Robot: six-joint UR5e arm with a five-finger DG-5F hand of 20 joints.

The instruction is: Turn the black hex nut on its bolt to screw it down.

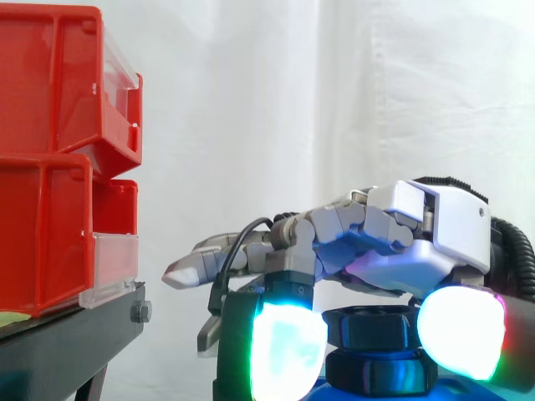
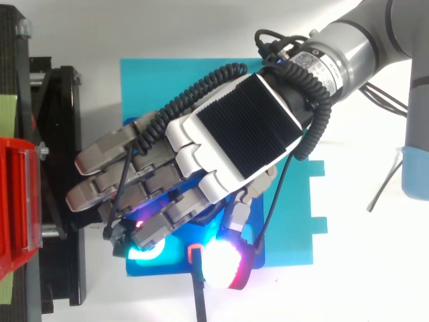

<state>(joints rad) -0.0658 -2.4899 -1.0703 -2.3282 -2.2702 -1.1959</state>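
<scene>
The hex nut is black and sits low in the side view, directly under the hand. Beneath the nut there is another dark, shiny part; I cannot tell if this is the bolt itself. Both stand on a blue base.

The hand is partly open and does not hold the nut. Two bent fingers come down, one at each side of it, and their glowing fingertips are nearer the side camera than the nut. The other fingers are stretched out almost level toward the left, above the nut, and their grey tips point at the black stand.

In the top view the hand covers the nut only partly. The arm enters from the upper right corner. Under the hand lies a light blue sheet on the white surface, and the two glowing tips are at the lower edge of this sheet.

Red bins with clear fronts are stacked on the stand at the left, well apart from the nut. A white curtain hangs behind everything
</scene>
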